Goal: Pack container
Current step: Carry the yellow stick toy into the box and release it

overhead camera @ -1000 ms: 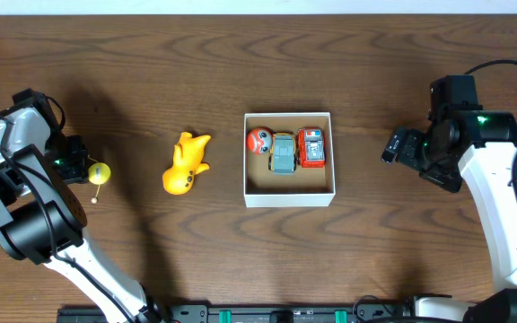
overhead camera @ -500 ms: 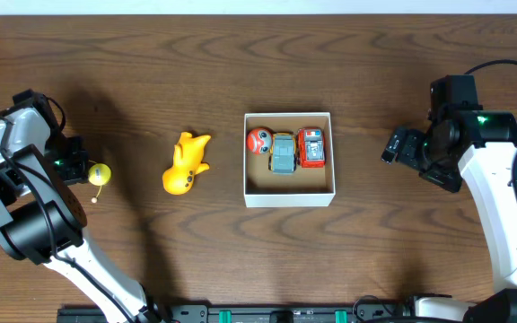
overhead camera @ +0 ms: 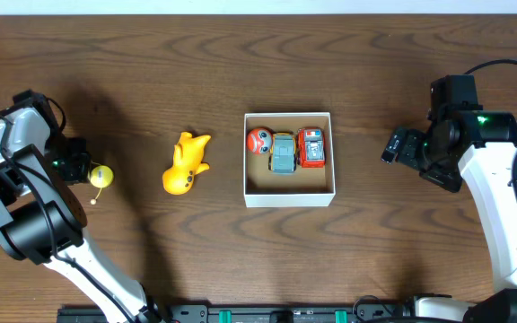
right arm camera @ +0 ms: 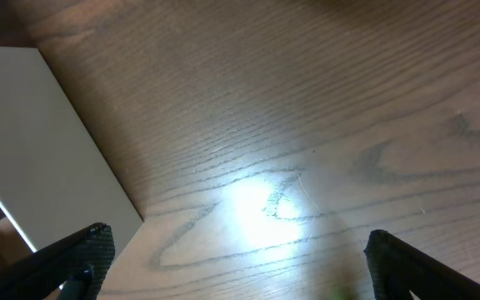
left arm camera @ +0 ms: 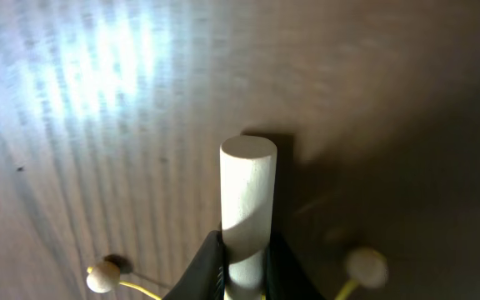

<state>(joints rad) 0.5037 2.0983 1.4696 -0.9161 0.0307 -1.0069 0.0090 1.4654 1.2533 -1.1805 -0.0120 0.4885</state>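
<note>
overhead: against the frames of a second earlier, only the small yellow toy (overhead camera: pixel 101 176) at the left gripper (overhead camera: pixel 77 167) has shifted, a touch nearer, which suggests a pick barely begun; the container (overhead camera: pixel 289 198), thin white walls around brown card, sits mid-table holding a red-and-white ball (overhead camera: pixel 258 140), a grey car (overhead camera: pixel 283 152) and a red car (overhead camera: pixel 311 147) along its far wall, with a glossy yellow duck-like toy (overhead camera: pixel 186 165) apart to its left. left wrist: the black fingers (left arm camera: pixel 209 268) are closed on the toy's smooth pale wooden peg (left arm camera: pixel 247 196), flanked by two round beads (left arm camera: pixel 102 277) on yellow threads. right wrist: the right gripper (right arm camera: pixel 240 258) is spread wide and empty over grained dark wood, the container's matte white wall at the left.
</note>
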